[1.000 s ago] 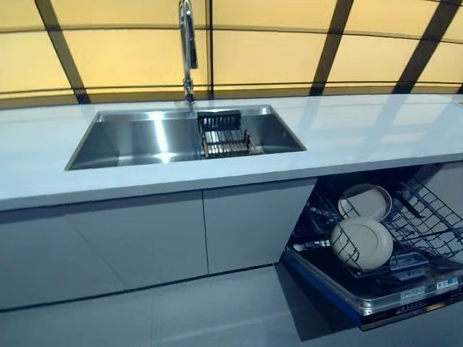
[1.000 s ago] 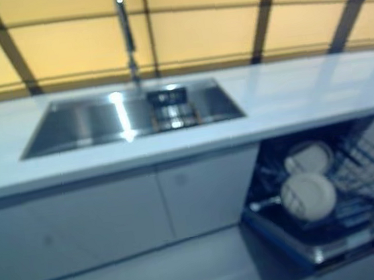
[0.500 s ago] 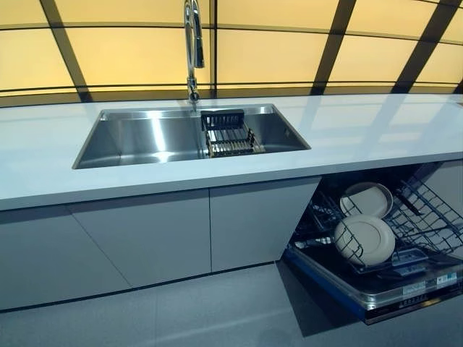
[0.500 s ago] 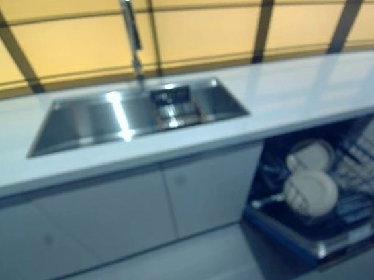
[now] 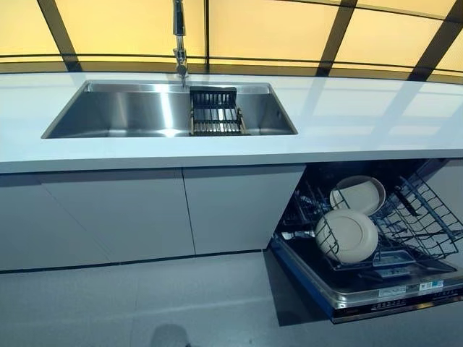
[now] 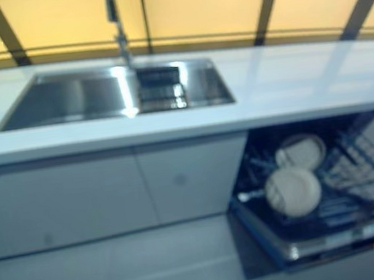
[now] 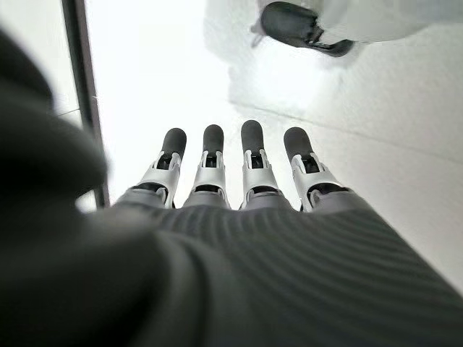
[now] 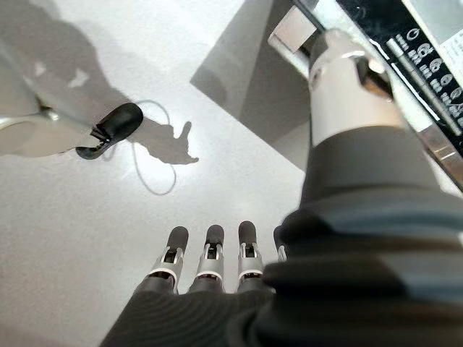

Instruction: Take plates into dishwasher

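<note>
Two pale plates stand on edge in the pulled-out lower rack (image 5: 427, 217) of the open dishwasher, under the counter at the right: a front plate (image 5: 347, 235) and a rear plate (image 5: 358, 194) behind it. Neither hand shows in the eye views. In the left wrist view my left hand (image 7: 231, 181) hangs over the pale floor, fingers straight and holding nothing. In the right wrist view my right hand (image 8: 210, 264) is also straight-fingered and empty, beside the edge of the dishwasher door (image 8: 427, 65).
A white counter (image 5: 362, 116) runs across the scene with a steel sink (image 5: 123, 112), a dark drainer rack (image 5: 215, 112) inside it and a faucet (image 5: 179, 36) behind. The lowered dishwasher door (image 5: 376, 293) juts out over the grey floor. Grey cabinet fronts fill the left.
The whole picture has shifted, so the camera has moved: sink and dishwasher sit further left and the counter higher. The plates and rack stay as they were.
</note>
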Available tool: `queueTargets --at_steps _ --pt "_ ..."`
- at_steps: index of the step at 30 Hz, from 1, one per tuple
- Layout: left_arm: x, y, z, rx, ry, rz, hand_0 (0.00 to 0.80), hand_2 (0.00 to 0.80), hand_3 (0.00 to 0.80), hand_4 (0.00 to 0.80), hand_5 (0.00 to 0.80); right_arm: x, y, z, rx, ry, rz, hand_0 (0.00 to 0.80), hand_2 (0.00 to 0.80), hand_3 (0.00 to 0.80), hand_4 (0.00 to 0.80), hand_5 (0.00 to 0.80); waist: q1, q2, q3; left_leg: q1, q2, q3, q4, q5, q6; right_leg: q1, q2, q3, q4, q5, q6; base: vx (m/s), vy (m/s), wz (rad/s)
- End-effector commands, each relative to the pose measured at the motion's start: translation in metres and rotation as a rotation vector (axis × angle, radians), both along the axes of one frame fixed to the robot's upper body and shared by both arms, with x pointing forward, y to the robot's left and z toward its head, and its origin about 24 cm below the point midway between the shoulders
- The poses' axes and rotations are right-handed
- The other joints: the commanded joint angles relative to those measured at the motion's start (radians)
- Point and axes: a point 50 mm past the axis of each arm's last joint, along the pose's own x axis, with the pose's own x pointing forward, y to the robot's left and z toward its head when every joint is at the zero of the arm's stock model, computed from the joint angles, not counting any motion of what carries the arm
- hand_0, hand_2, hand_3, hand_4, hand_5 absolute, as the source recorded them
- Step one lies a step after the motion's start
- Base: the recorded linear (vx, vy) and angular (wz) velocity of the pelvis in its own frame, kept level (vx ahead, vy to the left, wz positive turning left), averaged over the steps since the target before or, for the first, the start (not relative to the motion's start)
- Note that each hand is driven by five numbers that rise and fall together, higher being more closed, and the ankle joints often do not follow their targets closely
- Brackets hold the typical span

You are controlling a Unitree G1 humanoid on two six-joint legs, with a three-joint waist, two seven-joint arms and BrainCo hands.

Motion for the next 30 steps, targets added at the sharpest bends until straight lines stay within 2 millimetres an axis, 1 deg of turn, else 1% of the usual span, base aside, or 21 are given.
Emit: queueTargets --at_steps 1,2,3,6,9,11,14,15,18,20,22,25,27,29,30 --pt "0.008 0.006 0.005 0.017 -0.031 0.022 0.0 0.0 0.0 0.0 0.0 0.011 -0.008 0.008 -0.056 -0.032 -0.01 0.0 0.0 0.0 0.0 0.0 0.011 -0.002 0.019 -0.014 -0.016 -0.02 0.029 0.012 0.058 -0.037 -0.065 -0.016 0.133 -0.036 -0.013 -0.045 -0.009 0.05" --pt "0.008 0.006 0.005 0.017 -0.033 0.021 0.0 0.0 0.0 0.0 0.0 0.011 -0.008 0.008 -0.058 -0.03 -0.012 0.0 0.0 0.0 0.0 0.0 0.01 0.0 0.021 -0.016 -0.016 -0.02 0.03 0.013 0.058 -0.039 -0.066 -0.017 0.137 -0.038 -0.014 -0.093 -0.001 0.05" --pt "0.011 0.004 0.006 0.008 -0.05 0.02 0.0 0.0 0.0 0.0 0.0 0.011 -0.007 0.008 -0.053 -0.034 -0.042 0.0 0.0 0.0 0.0 0.0 0.004 0.018 0.034 -0.02 -0.015 -0.021 0.035 0.018 0.054 -0.05 -0.07 -0.022 0.164 -0.051 -0.022 -0.085 0.005 0.04" --pt "0.013 0.0 0.005 -0.02 -0.069 0.029 0.0 0.0 0.0 0.0 0.0 0.008 -0.005 0.005 -0.04 -0.051 -0.073 0.0 0.0 0.0 0.0 0.0 -0.004 0.037 0.047 -0.02 -0.02 -0.021 0.043 0.017 0.052 -0.06 -0.075 -0.022 0.187 -0.061 -0.029 -0.051 0.028 0.05" --pt "0.013 -0.003 0.004 -0.059 -0.093 0.051 0.0 0.0 0.0 0.0 0.0 0.011 0.0 0.003 -0.017 -0.083 -0.096 0.0 0.0 0.0 0.0 0.0 -0.013 0.049 0.058 -0.028 -0.026 -0.018 0.057 0.013 0.053 -0.079 -0.079 -0.019 0.213 -0.07 -0.033 -0.057 0.038 0.01" --pt "0.016 -0.005 0.004 -0.089 -0.119 0.072 0.0 0.0 0.0 0.0 0.0 0.014 0.004 0.001 -0.021 -0.08 -0.075 0.0 0.0 0.0 0.0 0.0 -0.017 0.054 0.069 -0.043 -0.032 -0.016 0.084 0.004 0.055 -0.102 -0.081 -0.015 0.242 -0.077 -0.037 -0.07 0.029 -0.04" --pt "0.02 -0.007 0.006 -0.112 -0.144 0.083 0.0 0.0 0.0 0.0 0.0 0.017 0.005 0.002 -0.023 -0.085 -0.071 0.0 0.0 0.0 0.0 0.0 -0.021 0.056 0.076 -0.058 -0.037 -0.013 0.11 -0.003 0.056 -0.12 -0.083 -0.01 0.263 -0.082 -0.039 -0.067 0.018 -0.03" --pt "0.032 -0.012 0.01 -0.146 -0.202 0.077 0.0 0.0 0.0 0.0 0.0 0.022 0.007 0.003 -0.026 -0.098 -0.094 0.0 0.0 0.0 0.0 0.0 -0.024 0.06 0.101 -0.092 -0.053 -0.012 0.174 -0.024 0.064 -0.153 -0.087 -0.003 0.313 -0.091 -0.048 -0.107 0.015 0.02" --pt "0.039 -0.015 0.013 -0.157 -0.228 0.073 0.0 0.0 0.0 0.0 0.0 0.025 0.006 0.004 -0.018 -0.13 -0.128 0.0 0.0 0.0 0.0 0.0 -0.024 0.069 0.119 -0.123 -0.066 -0.011 0.228 -0.042 0.074 -0.186 -0.093 0.008 0.37 -0.106 -0.052 -0.104 0.019 0.0" --pt "0.044 -0.014 0.017 -0.153 -0.247 0.071 0.0 0.0 0.0 0.0 0.0 0.03 0.005 0.007 -0.012 -0.171 -0.143 0.0 0.0 0.0 0.0 0.0 -0.025 0.077 0.137 -0.154 -0.084 -0.004 0.284 -0.063 0.085 -0.214 -0.102 0.013 0.417 -0.118 -0.057 -0.132 0.019 0.03" --pt "0.046 -0.012 0.019 -0.152 -0.254 0.086 0.0 0.0 0.0 0.0 0.0 0.036 0.001 0.012 -0.006 -0.22 -0.181 0.0 0.0 0.0 0.0 0.0 -0.027 0.083 0.147 -0.184 -0.094 -0.001 0.339 -0.087 0.095 -0.245 -0.108 0.02 0.471 -0.133 -0.062 -0.107 0.015 -0.02" --pt "0.046 -0.01 0.019 -0.153 -0.258 0.096 0.0 0.0 0.0 0.0 0.0 0.043 0.002 0.015 0.024 -0.281 -0.223 0.0 0.0 0.0 0.0 0.0 -0.029 0.085 0.156 -0.214 -0.102 0.006 0.403 -0.114 0.105 -0.271 -0.114 0.027 0.524 -0.148 -0.067 -0.101 0.002 -0.01" --pt "0.045 -0.009 0.019 -0.155 -0.261 0.112 0.0 0.0 0.0 0.0 0.0 0.05 0.004 0.018 0.068 -0.343 -0.259 0.0 0.0 0.0 0.0 0.0 -0.029 0.088 0.156 -0.248 -0.111 0.014 0.467 -0.149 0.116 -0.303 -0.119 0.034 0.586 -0.17 -0.073 -0.088 0.002 -0.06" --pt "0.044 -0.009 0.019 -0.156 -0.261 0.113 0.0 0.0 0.0 0.0 0.0 0.051 0.004 0.018 0.072 -0.351 -0.26 0.0 0.0 0.0 0.0 0.0 -0.028 0.088 0.155 -0.255 -0.112 0.014 0.478 -0.154 0.117 -0.311 -0.12 0.036 0.597 -0.175 -0.073 -0.046 0.008 -0.05" --pt "0.043 -0.008 0.018 -0.156 -0.258 0.115 0.0 0.0 0.0 0.0 0.0 0.059 0.005 0.022 0.096 -0.403 -0.281 0.0 0.0 0.0 0.0 0.0 -0.026 0.092 0.155 -0.269 -0.117 0.021 0.513 -0.17 0.121 -0.324 -0.127 0.036 0.629 -0.182 -0.076 -0.057 0.012 -0.05"
